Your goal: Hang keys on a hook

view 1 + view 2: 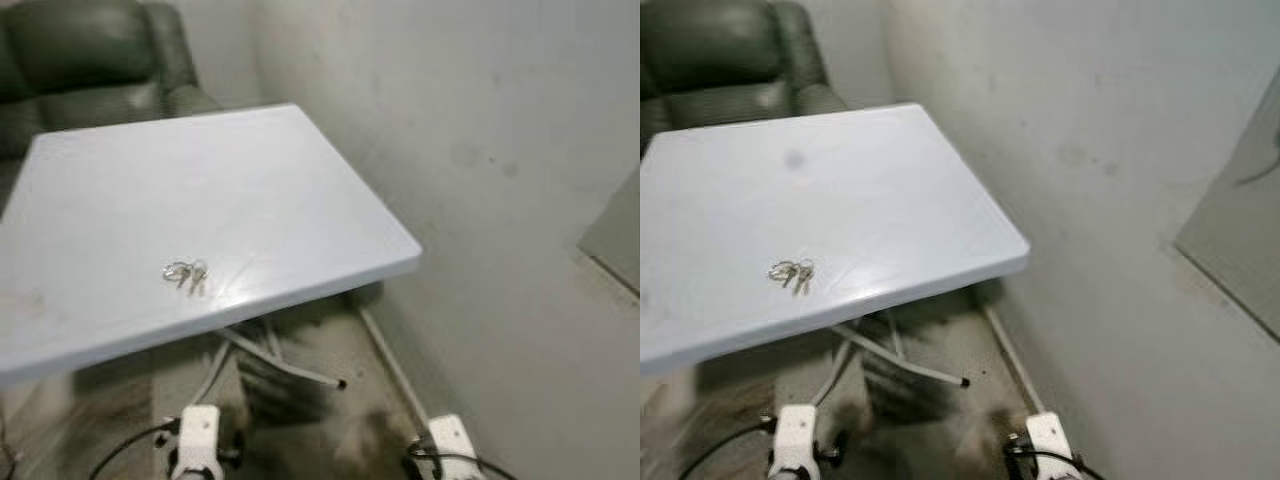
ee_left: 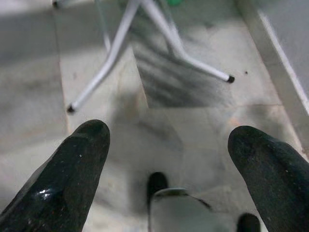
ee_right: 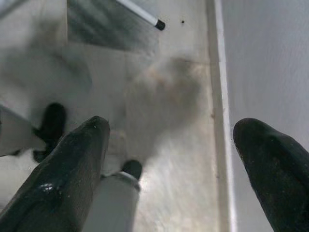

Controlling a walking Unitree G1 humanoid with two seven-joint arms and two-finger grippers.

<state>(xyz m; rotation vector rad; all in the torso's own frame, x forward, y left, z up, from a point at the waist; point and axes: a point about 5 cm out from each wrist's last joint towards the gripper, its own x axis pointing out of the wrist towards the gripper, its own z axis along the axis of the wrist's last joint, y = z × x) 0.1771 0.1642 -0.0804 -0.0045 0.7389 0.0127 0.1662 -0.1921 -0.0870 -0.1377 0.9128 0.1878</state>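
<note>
You had the keys [image 1: 186,273] lying flat on the white table [image 1: 300,190], close to the table's near edge and left of its middle, with nothing touching them. Both arms hung below the table's near edge. The left gripper [image 2: 166,145] pointed down at the floor [image 2: 203,121] beside the table's white legs [image 2: 120,43], its fingers [image 2: 72,169] spread wide and holding nothing. The right gripper [image 3: 169,145] was likewise spread wide and empty, over the floor between the table and the wall [image 1: 500,150]. A dark green armchair [image 1: 90,60] stood behind the table's far edge.
</note>
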